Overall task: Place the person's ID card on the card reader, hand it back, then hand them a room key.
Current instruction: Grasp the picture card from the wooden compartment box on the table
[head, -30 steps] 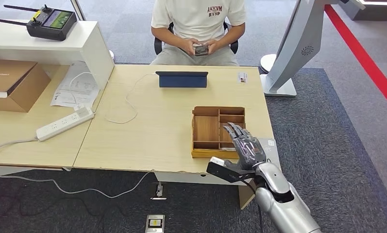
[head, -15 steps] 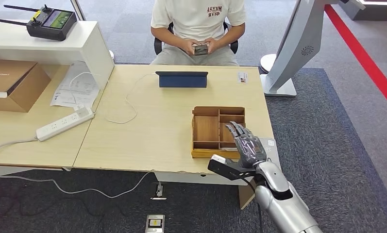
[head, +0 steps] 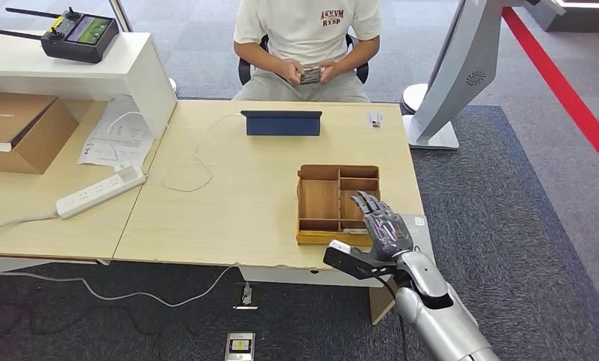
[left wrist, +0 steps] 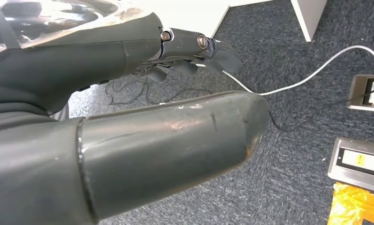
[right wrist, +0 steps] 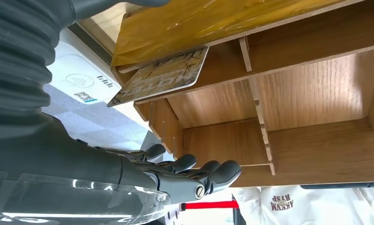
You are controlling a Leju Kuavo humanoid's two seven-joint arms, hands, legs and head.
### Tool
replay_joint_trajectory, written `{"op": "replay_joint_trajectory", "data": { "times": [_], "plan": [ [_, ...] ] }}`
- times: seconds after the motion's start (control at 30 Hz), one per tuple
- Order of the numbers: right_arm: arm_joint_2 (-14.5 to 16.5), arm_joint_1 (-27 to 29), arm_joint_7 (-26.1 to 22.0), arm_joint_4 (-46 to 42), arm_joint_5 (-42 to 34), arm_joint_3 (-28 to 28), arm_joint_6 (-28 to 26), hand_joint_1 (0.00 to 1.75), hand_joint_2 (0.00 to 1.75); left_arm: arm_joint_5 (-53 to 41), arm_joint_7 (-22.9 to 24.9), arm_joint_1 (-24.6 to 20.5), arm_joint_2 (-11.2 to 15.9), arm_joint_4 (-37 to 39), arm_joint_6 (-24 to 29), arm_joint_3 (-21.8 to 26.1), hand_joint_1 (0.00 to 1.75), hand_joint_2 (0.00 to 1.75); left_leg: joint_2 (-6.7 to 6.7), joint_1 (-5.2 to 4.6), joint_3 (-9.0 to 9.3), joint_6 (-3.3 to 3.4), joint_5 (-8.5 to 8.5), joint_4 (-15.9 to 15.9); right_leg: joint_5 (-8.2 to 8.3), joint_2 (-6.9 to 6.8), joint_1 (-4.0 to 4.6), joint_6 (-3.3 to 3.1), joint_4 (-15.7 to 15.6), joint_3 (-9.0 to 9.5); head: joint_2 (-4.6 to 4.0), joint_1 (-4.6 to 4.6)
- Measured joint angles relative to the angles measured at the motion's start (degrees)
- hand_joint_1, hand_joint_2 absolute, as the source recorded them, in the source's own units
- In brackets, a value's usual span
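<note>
right arm: the silver arm (head: 439,316) comes in from the lower right of the head view and reaches up and forward toward the near edge of the bench (head: 228,203).
right hand: the right hand (head: 382,229) is raised with its back to the head camera, fingers (head: 367,204) nearly straight and slightly apart, pointing away from the robot; it holds nothing.
right thumb: juts out sideways toward the robot's left.
right wrist view: the fingertips (right wrist: 225,169) lie side by side, gently curved.
left hand: in the left wrist view the left hand (left wrist: 175,79) hangs over the floor, thumb (left wrist: 175,140) out straight, fingers (left wrist: 199,49) extended, gently curved and holding nothing.
</note>
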Motion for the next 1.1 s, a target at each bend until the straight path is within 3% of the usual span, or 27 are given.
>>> {"op": "replay_joint_trajectory", "data": {
  "times": [0.13, 0.2, 0.27, 0.33, 1.1],
  "plan": [
    [-0.2, 0.0, 0.0, 0.3, -0.1, 0.0, 0.0, 0.01, 1.75, -0.2, 0.1, 0.0, 0.0, 0.0, 0.1, 0.0, 0.0, 0.0, 0.0, 0.0, 0.0, 0.0, 0.0, 0.0, 0.0, 0.0, 0.0, 0.0, 0.0, 0.0, 0.0, 0.0],
    [-0.3, 0.0, 0.0, 0.4, -0.1, 0.0, 0.0, 0.22, 1.75, -0.2, 0.1, 0.0, 0.0, 0.0, 0.1, 0.0, 0.0, 0.0, 0.0, 0.0, 0.0, 0.0, 0.0, 0.0, 0.0, 0.0, 0.0, 0.0, 0.0, 0.0, 0.0, 0.0],
    [-0.4, 0.0, 0.0, 0.5, -0.1, 0.0, 0.0, 1.06, 1.75, -0.3, 0.1, 0.0, 0.0, 0.0, 0.1, 0.0, 0.0, 0.0, 0.0, 0.0, 0.0, 0.0, 0.0, 0.0, 0.0, 0.0, 0.0, 0.0, 0.0, 0.0, 0.0, 0.0],
    [-0.5, 0.0, 0.0, 0.7, -0.2, 0.0, 0.0, 1.72, 1.75, -0.3, 0.1, 0.0, 0.0, 0.0, 0.1, 0.0, 0.0, 0.0, 0.0, 0.0, 0.0, 0.0, 0.0, 0.0, 0.0, 0.0, 0.0, 0.0, 0.0, 0.0, 0.0, 0.0],
    [-1.0, -0.7, -0.1, 1.8, -1.3, -0.1, 0.5, 1.75, 1.75, -0.6, -0.5, 0.0, 0.0, 0.0, 0.1, 0.5, 0.0, 0.0, 0.0, 0.0, 0.0, 0.0, 0.0, 0.0, 0.0, 0.0, 0.0, 0.0, 0.0, -0.01, 0.0, 0.01]
  ]
}}
